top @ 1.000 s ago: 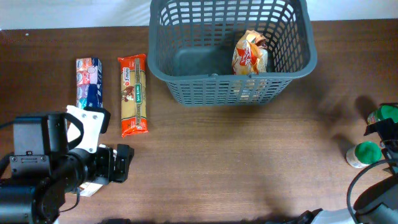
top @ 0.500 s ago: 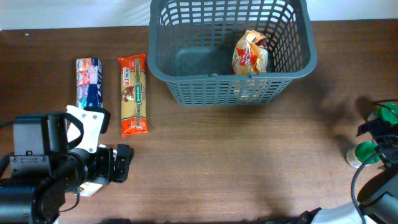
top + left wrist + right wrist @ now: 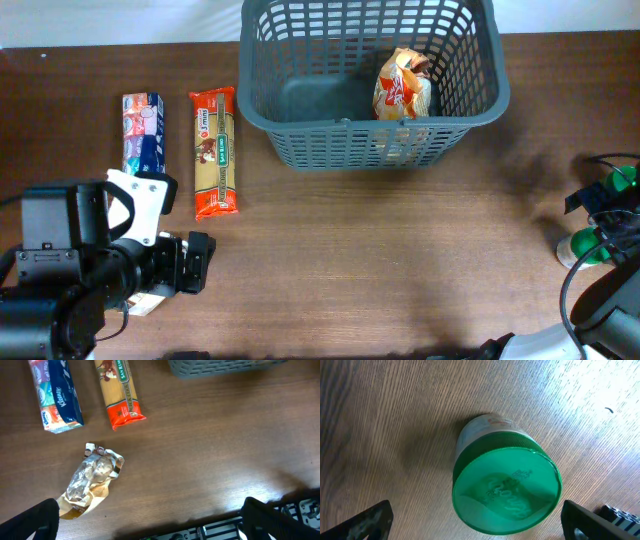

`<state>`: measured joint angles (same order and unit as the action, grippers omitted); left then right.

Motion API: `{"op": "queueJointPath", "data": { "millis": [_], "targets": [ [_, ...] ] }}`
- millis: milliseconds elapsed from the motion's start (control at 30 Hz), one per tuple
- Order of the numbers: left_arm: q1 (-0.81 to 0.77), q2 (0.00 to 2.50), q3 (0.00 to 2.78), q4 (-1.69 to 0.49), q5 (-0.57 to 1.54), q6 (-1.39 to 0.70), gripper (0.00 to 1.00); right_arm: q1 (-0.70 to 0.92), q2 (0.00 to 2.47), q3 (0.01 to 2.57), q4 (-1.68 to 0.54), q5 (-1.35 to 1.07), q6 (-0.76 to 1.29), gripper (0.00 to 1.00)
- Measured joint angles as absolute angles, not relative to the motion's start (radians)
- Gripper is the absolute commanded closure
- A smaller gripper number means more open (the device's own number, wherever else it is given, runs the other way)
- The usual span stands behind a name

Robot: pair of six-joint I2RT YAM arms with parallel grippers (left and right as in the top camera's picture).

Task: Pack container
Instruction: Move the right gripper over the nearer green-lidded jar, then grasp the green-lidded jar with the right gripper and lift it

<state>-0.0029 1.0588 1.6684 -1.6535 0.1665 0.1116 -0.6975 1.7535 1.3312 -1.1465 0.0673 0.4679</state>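
Closing on green-lidded jar, seemingly: right jaws.

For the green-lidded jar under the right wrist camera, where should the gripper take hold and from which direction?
Likely best: grip the green lid across its round sides, coming straight down from above: the jar stands upright, lid facing the camera, and the right gripper's open fingers sit either side of it.
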Motion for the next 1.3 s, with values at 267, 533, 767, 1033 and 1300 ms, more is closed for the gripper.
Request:
{"op": "queueJointPath", "data": {
  "millis": [267,533,767,1033,1300],
  "targets": [
    [-0.003,1.059,1.668,-1.654,0.167,0.112,0.01,-0.701,1.753,1.331,-1.152,0.067,0.467,0.01],
    [-0.003,1.058,1.668,-1.654,0.167,0.112,0.01,-0.747,1.753,1.331,-1.163,0.068,0.467,0.01],
    [-0.003,1.059,1.668,-1.654,0.167,0.112,0.01,-0.745,1.754,1.331,-1.158,0.069,0.466,0.01],
    [-0.003,1.059,1.668,-1.654,0.167,0.112,0.01,-0.731,1.754,1.263,-1.100,0.075,0.463,0.01],
    [-0.003,1.058,1.668,-1.654,0.167,0.112,0.01,-0.731,1.755,1.215,-1.068,0.076,0.464,0.01]
  ]
}}
